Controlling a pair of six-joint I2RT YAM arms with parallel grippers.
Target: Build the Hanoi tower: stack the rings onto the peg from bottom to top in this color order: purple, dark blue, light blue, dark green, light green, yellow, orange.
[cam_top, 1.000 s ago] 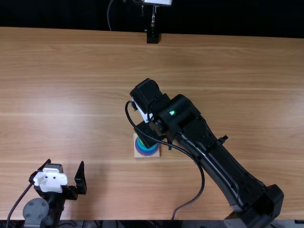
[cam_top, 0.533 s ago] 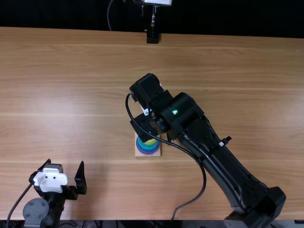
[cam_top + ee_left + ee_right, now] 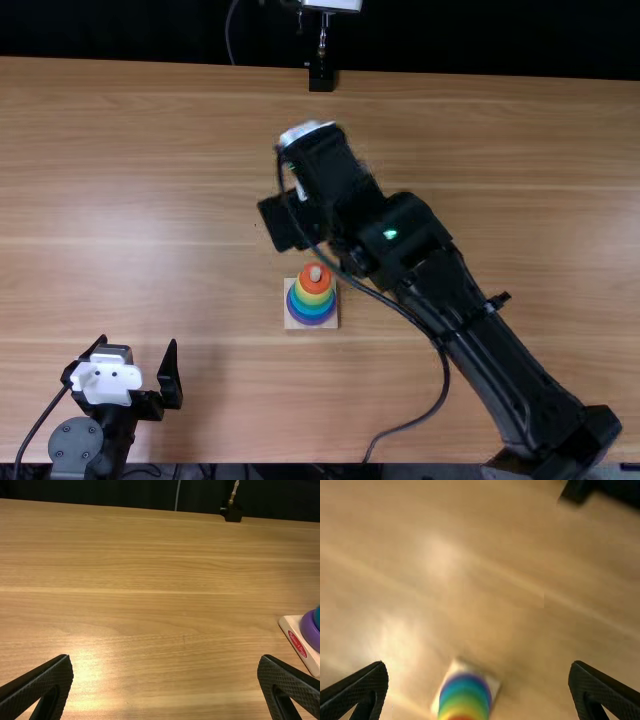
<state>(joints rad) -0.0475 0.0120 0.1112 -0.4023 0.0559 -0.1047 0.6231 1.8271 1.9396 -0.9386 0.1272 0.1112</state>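
In the top view my left gripper (image 3: 138, 341) stands open at the lower left, and my right gripper (image 3: 290, 220) is above and behind the ring stack. The wooden base (image 3: 289, 324) carries the purple ring (image 3: 312, 321) at the bottom, then blue and green rings, the yellow ring (image 3: 300, 294) and the orange ring (image 3: 316, 286) on top, with the peg's tip (image 3: 315, 273) showing. In the left wrist view my left gripper (image 3: 165, 657) has nothing between its fingers; the purple ring (image 3: 310, 629) is at the side. In the right wrist view my right gripper (image 3: 478, 665) is open, away from the rainbow stack (image 3: 464, 694).
A black mount (image 3: 321, 78) stands at the table's far edge, with a cable beside it. The right arm's cable (image 3: 440, 375) loops down towards the near edge of the wooden table (image 3: 180, 200).
My right gripper has moved away from the stack, towards the table's far side, uncovering the yellow and orange rings and the peg's tip. The left arm has kept still.
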